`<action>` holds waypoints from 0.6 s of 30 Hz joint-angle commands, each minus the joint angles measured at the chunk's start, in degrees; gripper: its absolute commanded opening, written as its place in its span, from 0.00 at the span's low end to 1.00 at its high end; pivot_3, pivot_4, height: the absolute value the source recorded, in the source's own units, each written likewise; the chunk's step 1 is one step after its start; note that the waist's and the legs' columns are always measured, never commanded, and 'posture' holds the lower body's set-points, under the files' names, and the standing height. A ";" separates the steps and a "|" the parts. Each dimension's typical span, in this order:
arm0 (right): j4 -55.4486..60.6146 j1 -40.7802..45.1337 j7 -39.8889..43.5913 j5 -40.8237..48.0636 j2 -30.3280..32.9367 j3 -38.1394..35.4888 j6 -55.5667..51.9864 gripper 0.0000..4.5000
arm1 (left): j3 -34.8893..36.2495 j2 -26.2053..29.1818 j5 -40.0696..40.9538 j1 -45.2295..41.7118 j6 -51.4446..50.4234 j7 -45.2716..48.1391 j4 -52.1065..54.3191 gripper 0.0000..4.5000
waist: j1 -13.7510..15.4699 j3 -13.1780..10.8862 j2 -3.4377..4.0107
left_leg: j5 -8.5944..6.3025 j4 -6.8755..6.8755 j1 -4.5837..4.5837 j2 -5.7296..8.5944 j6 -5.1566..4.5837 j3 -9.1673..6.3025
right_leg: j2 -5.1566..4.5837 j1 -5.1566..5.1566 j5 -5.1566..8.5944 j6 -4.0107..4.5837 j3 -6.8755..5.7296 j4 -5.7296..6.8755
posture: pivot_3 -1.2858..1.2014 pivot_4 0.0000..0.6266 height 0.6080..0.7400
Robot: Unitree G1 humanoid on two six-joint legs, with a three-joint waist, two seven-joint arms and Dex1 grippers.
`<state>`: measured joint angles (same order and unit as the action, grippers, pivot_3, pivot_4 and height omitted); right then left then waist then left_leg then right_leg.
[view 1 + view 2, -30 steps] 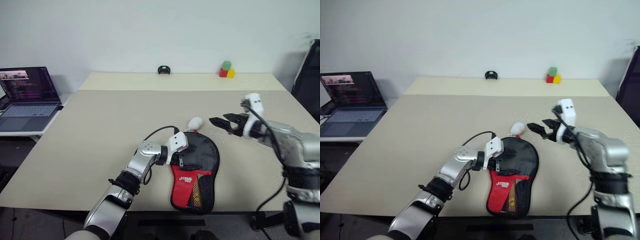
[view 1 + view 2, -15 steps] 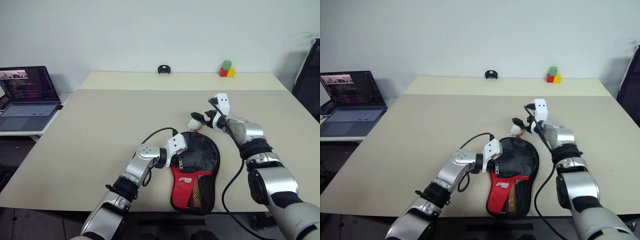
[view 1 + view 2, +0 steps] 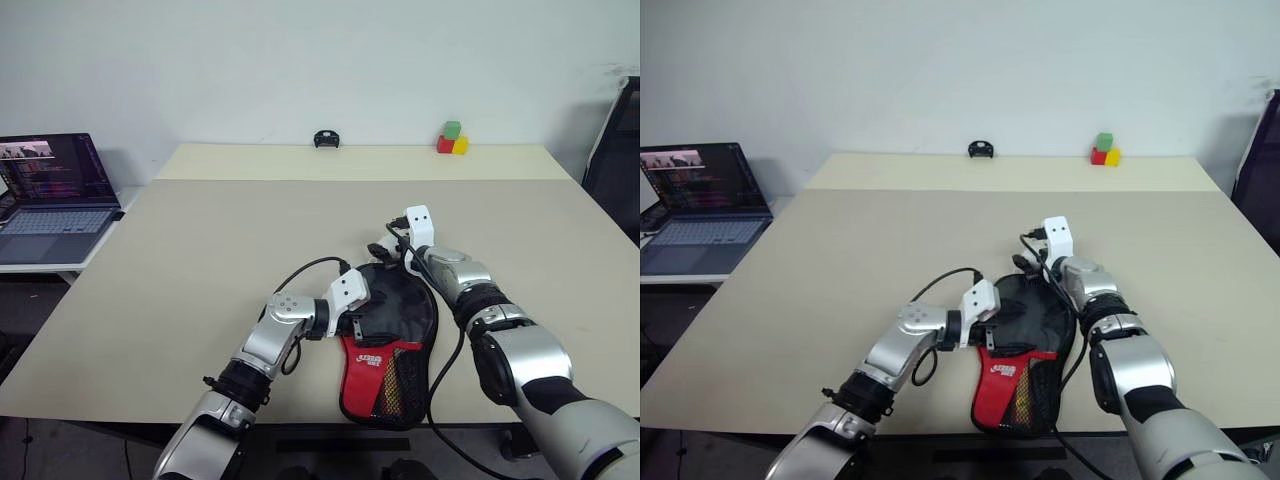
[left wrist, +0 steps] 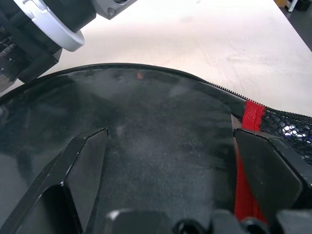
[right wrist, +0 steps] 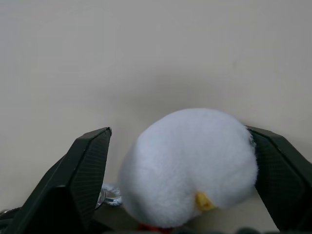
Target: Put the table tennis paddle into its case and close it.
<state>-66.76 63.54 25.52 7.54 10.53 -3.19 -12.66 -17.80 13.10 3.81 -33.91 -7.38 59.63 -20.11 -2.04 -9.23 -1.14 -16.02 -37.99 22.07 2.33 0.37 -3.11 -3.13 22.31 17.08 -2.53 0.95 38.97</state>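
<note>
- Where I look down from the head camera, a beige table runs back to a white wall; a small black object and a stack of red, green and yellow blocks sit along its far edge, and an open laptop rests on a separate low surface off to the left.
- The case lies flat near the front edge, round black end away from me, red panel and mesh pocket toward me.
- The left gripper sits at the case's left side; in the left wrist view its black fingers stand spread wide over the black surface, pinching nothing.
- The right gripper is at the far rounded end of the case. In the right wrist view a fluffy white ball with a small yellow spot sits between its fingers; one finger touches or nearly touches the fluff, the other stands apart from it. I cannot tell whether they are gripping it.
- I cannot make out the table tennis paddle for certain: the smooth black face in the left wrist view could be its rubber or the case fabric. A short flap at the case's left edge is partly covered by the left gripper.
</note>
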 commanded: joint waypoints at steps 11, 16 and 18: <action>3.42 0.17 0.45 -4.73 0.72 1.86 3.95 0.12 | -2.70 0.64 -3.39 -1.05 4.33 0.27 -11.44 1.00 | 0.06 0.09 0.13 | -0.01 -0.01 -0.19 0.01 -0.03 0.00 | 0.00 -0.15 -0.02 0.03 0.00 0.05 | 0.52 0.24 1.00; 4.82 0.65 -0.13 -4.85 2.47 1.49 3.75 0.08 | -3.21 0.54 -3.71 -0.99 6.02 0.75 -14.73 1.00 | 0.08 0.21 0.26 | -0.01 -0.01 -0.34 0.01 -0.03 -0.01 | 0.00 -0.29 -0.07 0.11 -0.02 0.08 | 0.52 0.24 1.00; 5.58 0.54 -0.08 -4.98 3.40 1.48 3.49 0.08 | -3.34 0.38 -3.80 -0.95 6.24 0.82 -15.35 1.00 | 0.07 0.21 0.27 | -0.02 -0.01 -0.45 0.01 -0.04 -0.02 | 0.00 -0.39 -0.07 0.11 -0.03 0.09 | 0.52 0.24 1.00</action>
<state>-64.35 63.36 25.90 2.88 12.42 -0.99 -10.34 -19.17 12.71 3.10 -37.35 -0.20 60.62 -30.34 -1.97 -9.02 -0.87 -16.04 -38.00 21.56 2.33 0.33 -3.14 -3.12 21.84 17.01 -2.42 0.92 39.06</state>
